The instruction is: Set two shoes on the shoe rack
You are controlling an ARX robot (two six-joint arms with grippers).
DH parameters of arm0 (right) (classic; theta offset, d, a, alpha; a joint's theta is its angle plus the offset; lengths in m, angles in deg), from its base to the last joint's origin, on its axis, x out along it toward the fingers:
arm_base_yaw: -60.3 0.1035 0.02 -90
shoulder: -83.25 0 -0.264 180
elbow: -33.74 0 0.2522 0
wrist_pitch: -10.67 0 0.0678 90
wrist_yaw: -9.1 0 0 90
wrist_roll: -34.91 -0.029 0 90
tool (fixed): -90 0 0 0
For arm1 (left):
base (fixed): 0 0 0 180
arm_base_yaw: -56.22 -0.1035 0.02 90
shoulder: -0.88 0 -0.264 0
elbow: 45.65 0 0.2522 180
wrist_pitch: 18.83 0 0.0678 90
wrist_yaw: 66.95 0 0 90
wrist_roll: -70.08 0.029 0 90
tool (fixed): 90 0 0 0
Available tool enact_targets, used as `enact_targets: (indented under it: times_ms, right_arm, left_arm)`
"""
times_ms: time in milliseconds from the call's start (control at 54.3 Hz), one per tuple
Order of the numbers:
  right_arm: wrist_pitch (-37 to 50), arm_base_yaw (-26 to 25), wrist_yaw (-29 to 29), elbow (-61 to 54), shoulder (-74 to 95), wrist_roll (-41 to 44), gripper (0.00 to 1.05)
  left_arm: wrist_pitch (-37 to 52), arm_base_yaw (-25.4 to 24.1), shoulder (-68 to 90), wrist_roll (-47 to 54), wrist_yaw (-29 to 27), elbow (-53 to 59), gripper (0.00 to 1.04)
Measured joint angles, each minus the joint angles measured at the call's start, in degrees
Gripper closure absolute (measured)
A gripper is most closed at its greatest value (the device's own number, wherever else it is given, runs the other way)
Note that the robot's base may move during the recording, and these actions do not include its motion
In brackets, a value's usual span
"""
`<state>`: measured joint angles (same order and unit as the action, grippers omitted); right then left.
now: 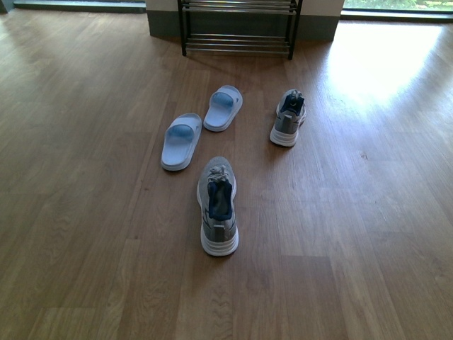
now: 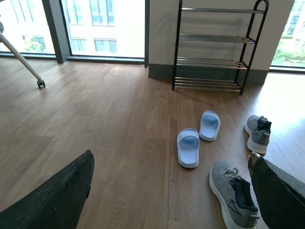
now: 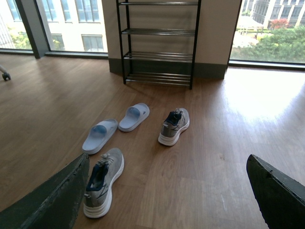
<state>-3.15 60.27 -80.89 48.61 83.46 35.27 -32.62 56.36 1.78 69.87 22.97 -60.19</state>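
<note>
Stock as I read it from the console:

- Near grey knit sneaker with thick white sole [image 1: 218,207]: upright on the brown wooden plank floor [image 1: 85,212], heel toward the rig, closest to me.
- Far grey knit sneaker [image 1: 288,118]: further on and to the right, well apart from the first.
- Black metal shoe rack with silver rod tiers [image 1: 239,44]: against the far wall. No shoe is on any tier I can see.
- Nearer pale blue slide sandal [image 1: 181,140] and farther pale blue slide sandal [image 1: 223,108]: left of the sneakers, not wanted.
- Left gripper [image 2: 171,161]: fingers spread wide, nothing held.
- Right gripper [image 3: 167,161]: the same, wide and empty.

Step in hand, as I judge it: the first pick-up, not yet begun. The next move calls for lowering one arm to the near sneaker, closing on its heel collar and steering clear of the sandals.
</note>
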Motion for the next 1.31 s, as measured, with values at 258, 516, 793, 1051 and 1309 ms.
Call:
enact_targets:
  times_ms: [258,516,793,1051,1309]
  right_arm:
    - [0.00,0.00,0.00,0.00,0.00,0.00,0.09]
    - [0.00,0.00,0.00,0.00,0.00,0.00,0.09]
    - [0.00,0.00,-0.02,0.00,0.00,0.00,0.09]
    - [0.00,0.00,0.00,0.00,0.00,0.00,0.09]
    - [0.00,0.00,0.00,0.00,0.02,0.00,0.09]
  left_arm:
    - [0.02,0.00,0.00,0.00,0.00,0.00,0.09]
    - [0.02,0.00,0.00,0.00,0.00,0.00,0.09]
    - [0.00,0.00,0.00,0.00,0.00,0.00,0.09]
    - [0.00,0.00,0.00,0.00,0.00,0.00,0.09]
    - [0.00,0.00,0.00,0.00,0.02,0.00,0.09]
